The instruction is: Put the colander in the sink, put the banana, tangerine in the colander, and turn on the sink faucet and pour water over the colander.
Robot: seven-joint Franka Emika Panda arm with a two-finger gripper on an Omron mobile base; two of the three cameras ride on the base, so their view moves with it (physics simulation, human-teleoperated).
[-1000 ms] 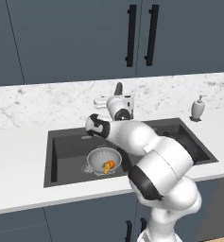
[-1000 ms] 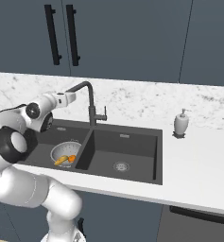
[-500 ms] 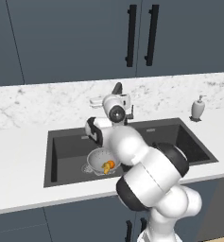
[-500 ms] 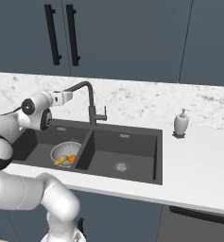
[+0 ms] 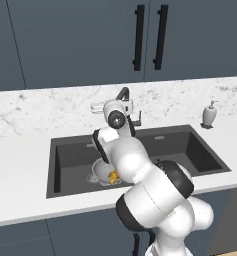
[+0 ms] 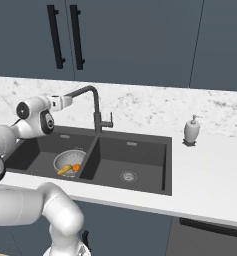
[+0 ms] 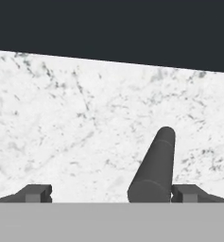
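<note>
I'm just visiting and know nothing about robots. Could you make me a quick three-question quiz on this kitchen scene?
1. True or false: the colander sits in the sink's basin with the fruit inside.
2. Which stands on the counter right of the sink: (a) kettle, (b) white soap dispenser, (c) mug?
3. Fill in: the gripper, raised by the faucet, has its jaws ____.

Key: 1 true; 2 b; 3 open.
</note>
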